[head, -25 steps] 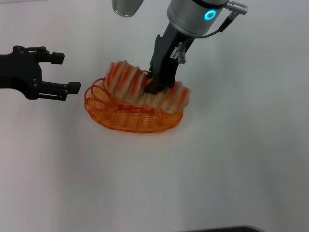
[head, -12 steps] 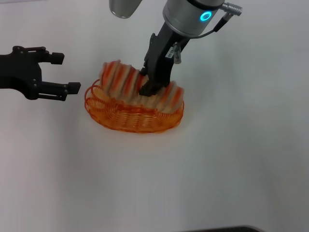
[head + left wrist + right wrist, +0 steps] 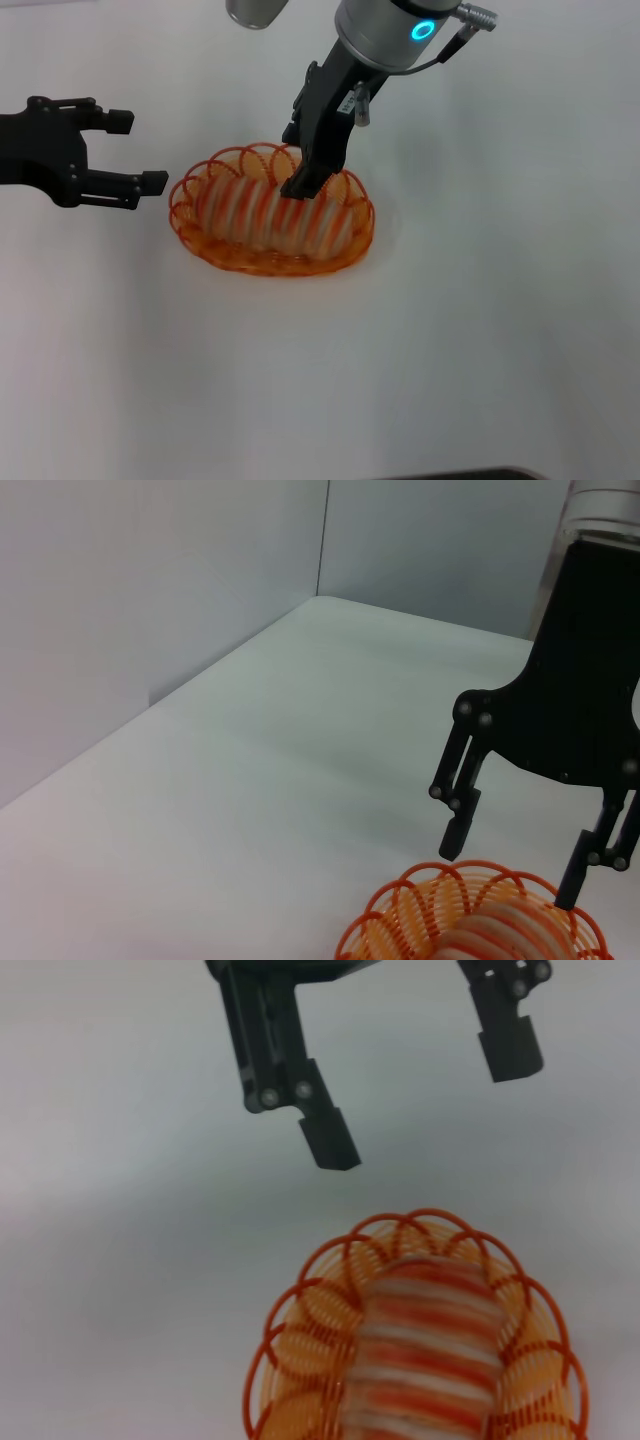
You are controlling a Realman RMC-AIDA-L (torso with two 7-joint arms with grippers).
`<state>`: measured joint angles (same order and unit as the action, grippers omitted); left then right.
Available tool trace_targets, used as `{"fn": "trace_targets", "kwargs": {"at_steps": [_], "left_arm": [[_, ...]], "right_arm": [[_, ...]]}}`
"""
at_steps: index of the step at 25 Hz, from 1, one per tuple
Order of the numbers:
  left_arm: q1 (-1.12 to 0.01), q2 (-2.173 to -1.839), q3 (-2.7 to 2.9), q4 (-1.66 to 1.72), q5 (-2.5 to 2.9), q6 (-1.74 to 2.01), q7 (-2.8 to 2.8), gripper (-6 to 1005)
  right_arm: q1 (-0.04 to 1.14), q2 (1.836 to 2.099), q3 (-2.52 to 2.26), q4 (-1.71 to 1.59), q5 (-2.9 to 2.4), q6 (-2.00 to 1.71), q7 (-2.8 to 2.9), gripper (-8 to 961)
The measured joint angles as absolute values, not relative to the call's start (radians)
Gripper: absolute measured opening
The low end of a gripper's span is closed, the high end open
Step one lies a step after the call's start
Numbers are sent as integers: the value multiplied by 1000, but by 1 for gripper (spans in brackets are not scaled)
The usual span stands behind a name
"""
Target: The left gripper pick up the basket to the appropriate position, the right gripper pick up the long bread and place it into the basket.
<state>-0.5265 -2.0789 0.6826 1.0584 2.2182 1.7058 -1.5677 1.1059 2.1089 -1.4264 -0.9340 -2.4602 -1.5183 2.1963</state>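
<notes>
The orange wire basket point(image 3: 268, 266) stands on the white table. The long bread point(image 3: 250, 210) lies inside it, lengthwise. My right gripper point(image 3: 300, 186) hangs just above the middle of the bread, open and holding nothing. The left wrist view shows its two fingers apart point(image 3: 510, 868) above the basket point(image 3: 400, 920) and bread point(image 3: 490, 935). My left gripper point(image 3: 138, 150) is open and empty, just left of the basket's left rim. The right wrist view looks down on the bread point(image 3: 425, 1350) in the basket point(image 3: 290, 1300), with the left gripper point(image 3: 420, 1100) beyond.
White table point(image 3: 450, 350) all around the basket. A grey cylinder point(image 3: 258, 12) shows at the top edge of the head view. Side walls point(image 3: 150, 580) stand at the table's far edges in the left wrist view.
The bread was held tilted over the basket's rim; now it lies down inside the basket. My right gripper has let it go and opened. The left arm has not moved.
</notes>
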Motion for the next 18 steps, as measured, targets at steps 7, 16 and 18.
{"fn": "trace_targets", "kwargs": {"at_steps": [7, 16, 18], "left_arm": [[-524, -2080, 683, 1058, 2218, 1709, -1565, 890], [-526, -2080, 683, 1057, 2218, 1724, -1570, 890], [-526, -2078, 681, 1057, 2211, 1730, -1572, 890]], "right_arm": [[1037, 2094, -1385, -941, -2339, -1422, 2161, 666], [832, 2084, -1063, -945, -2017, -1410, 1883, 666], [736, 2082, -971, -945, -1910, -1468, 1733, 666]]}}
